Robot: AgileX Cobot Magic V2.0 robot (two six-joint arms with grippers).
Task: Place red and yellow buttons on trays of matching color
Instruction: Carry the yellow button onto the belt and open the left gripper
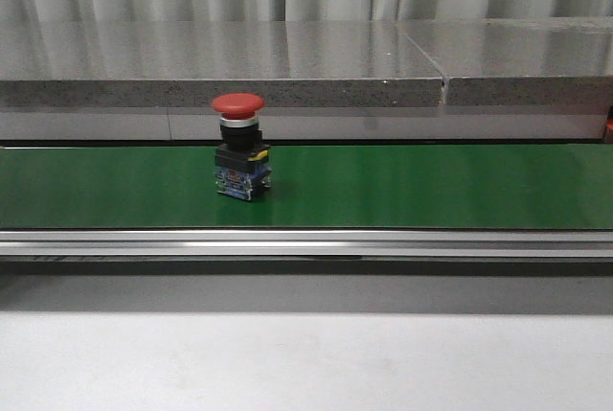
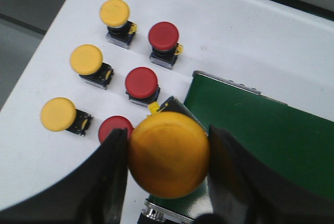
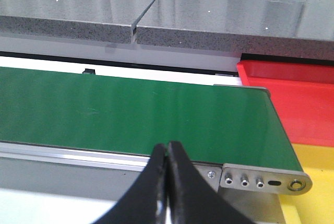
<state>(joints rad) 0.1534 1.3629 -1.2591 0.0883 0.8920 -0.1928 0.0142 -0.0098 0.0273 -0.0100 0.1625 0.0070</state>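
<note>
A red mushroom-head push button (image 1: pixel 238 104) on a black and blue switch body stands upright on a long green conveyor belt (image 1: pixel 431 186), left of the middle in the front view. Nothing touches it. It probably rides the belt toward the trays at the belt's right end.

In the left wrist view, the left gripper (image 2: pixel 169 153) has its black fingers (image 2: pixel 112 174) clenched on either side of a large yellow mushroom-head button (image 2: pixel 169 154), held over the near end of the green belt. This looks like a feeding step: the button is probably held there to be set down on the belt. Below it, on the white tabletop (image 2: pixel 235 31), spare buttons wait in two rows, three yellow ones (image 2: pixel 86 59) beside three red ones (image 2: pixel 141 82).

In the right wrist view, the right gripper (image 3: pixel 167 153) has its fingers pressed together, grasping nothing. It hovers at the belt's other end, just beside a red plastic tray (image 3: pixel 297 93) and a yellow plastic tray (image 3: pixel 318 172), likely positioned to pick arriving buttons and sort them by colour.
</note>
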